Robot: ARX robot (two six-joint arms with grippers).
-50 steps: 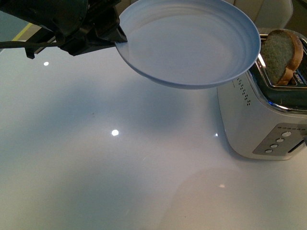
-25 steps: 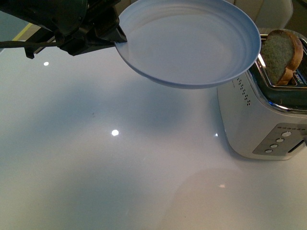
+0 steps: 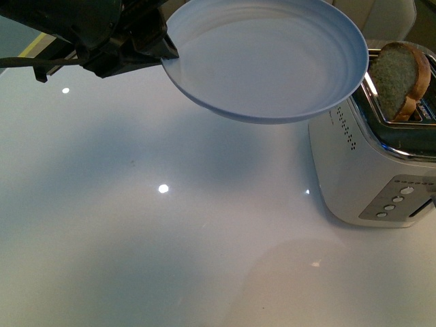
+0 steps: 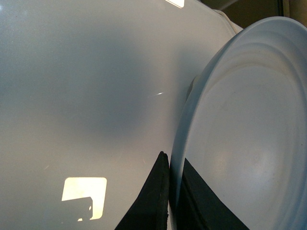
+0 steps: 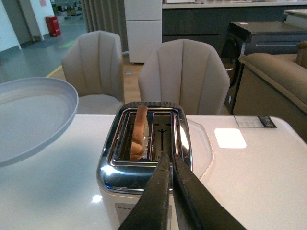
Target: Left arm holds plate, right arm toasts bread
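Plate [image 3: 266,61] held aloft; glossy white table [image 3: 170,259]; beige chairs [image 5: 184,72] behind

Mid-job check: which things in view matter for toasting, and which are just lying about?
Job: left gripper, jaws clamped on the plate; bread standing in the toaster; right gripper, jaws slightly open.
Just about: beige chairs; sofa; dark cabinet.

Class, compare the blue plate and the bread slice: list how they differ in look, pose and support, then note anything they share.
Colour: the plate is smooth pale blue; the bread slice is speckled brown with darker crust.
Pose: the plate lies nearly flat, slightly tilted; the bread slice stands on edge.
Support: the left gripper clamps the plate's rim in the air; the bread slice sits in a toaster slot.
Shared: neither touches the table.
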